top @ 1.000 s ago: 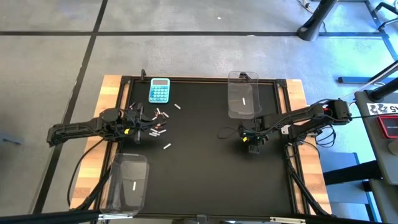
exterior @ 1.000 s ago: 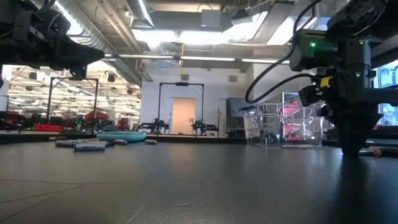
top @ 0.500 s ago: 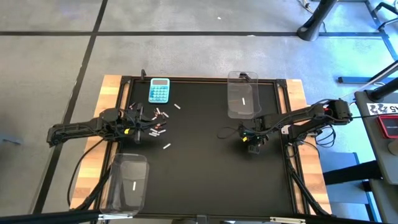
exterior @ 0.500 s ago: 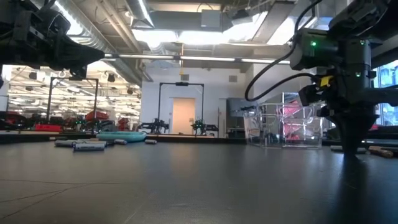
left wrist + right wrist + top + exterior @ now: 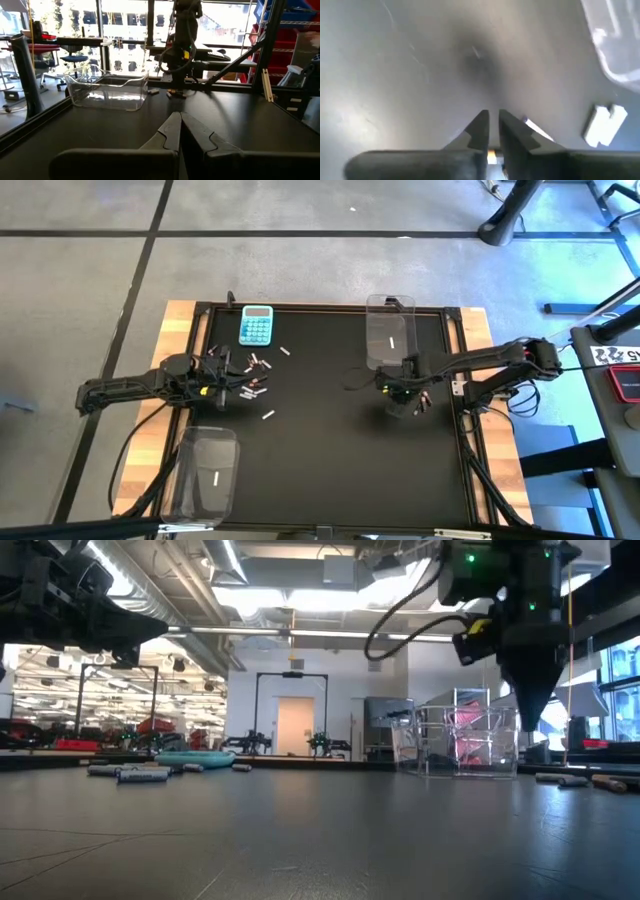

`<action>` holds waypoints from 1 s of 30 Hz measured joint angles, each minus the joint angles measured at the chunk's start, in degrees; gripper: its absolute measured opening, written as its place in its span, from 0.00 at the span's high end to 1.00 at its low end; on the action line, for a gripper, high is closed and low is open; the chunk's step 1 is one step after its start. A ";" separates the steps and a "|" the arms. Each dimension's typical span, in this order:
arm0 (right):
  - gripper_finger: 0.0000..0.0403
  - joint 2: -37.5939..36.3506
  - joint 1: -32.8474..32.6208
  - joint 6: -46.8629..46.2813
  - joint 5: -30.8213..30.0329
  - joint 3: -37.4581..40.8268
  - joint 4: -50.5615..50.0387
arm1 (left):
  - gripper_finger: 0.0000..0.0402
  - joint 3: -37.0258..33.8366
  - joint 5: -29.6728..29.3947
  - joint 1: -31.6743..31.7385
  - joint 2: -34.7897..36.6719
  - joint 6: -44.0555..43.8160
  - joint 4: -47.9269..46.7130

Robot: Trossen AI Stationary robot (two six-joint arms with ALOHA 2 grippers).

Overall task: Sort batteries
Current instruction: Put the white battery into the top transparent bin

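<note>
Several tiny batteries (image 5: 252, 383) lie scattered on the black mat right of my left gripper (image 5: 218, 372), which hovers beside them with its fingers shut (image 5: 180, 116). In the low view they show as a low row (image 5: 140, 773). My right gripper (image 5: 400, 390) hangs point-down above the mat (image 5: 530, 726), just near of the far clear bin (image 5: 391, 330), and is shut on nothing. A few batteries (image 5: 562, 778) lie on the mat by it. My right gripper holds nothing between its two fingers, coming from above and pointing down. The gripper is lifted clear of the mat.
A light-blue calculator (image 5: 256, 326) lies at the mat's far edge. The far clear bin (image 5: 460, 740) holds a white battery (image 5: 393, 342). A second clear bin (image 5: 205, 470) at the near left holds another. Wide bare mat lies between the arms.
My right gripper has risen off the mat and moved toward the far edge, closer to the far bin, taking nothing up with it. The left arm has kept still.
</note>
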State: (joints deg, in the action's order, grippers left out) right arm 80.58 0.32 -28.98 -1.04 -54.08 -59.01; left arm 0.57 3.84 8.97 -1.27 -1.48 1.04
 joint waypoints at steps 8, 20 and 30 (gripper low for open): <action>0.59 -0.13 0.04 14.79 0.12 1.38 -6.49 | 1.00 0.01 0.00 0.00 0.00 0.00 0.02; 0.55 2.23 0.06 27.97 -3.31 7.90 -1.53 | 1.00 -0.01 0.02 0.02 0.02 0.00 0.02; 0.55 2.97 0.08 28.12 -4.02 11.35 7.08 | 1.00 0.01 0.00 0.02 -0.23 -0.01 0.04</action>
State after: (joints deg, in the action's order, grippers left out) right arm 83.55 0.40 -0.86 -5.06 -42.73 -51.93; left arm 0.58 3.84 8.99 -1.50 -1.48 1.08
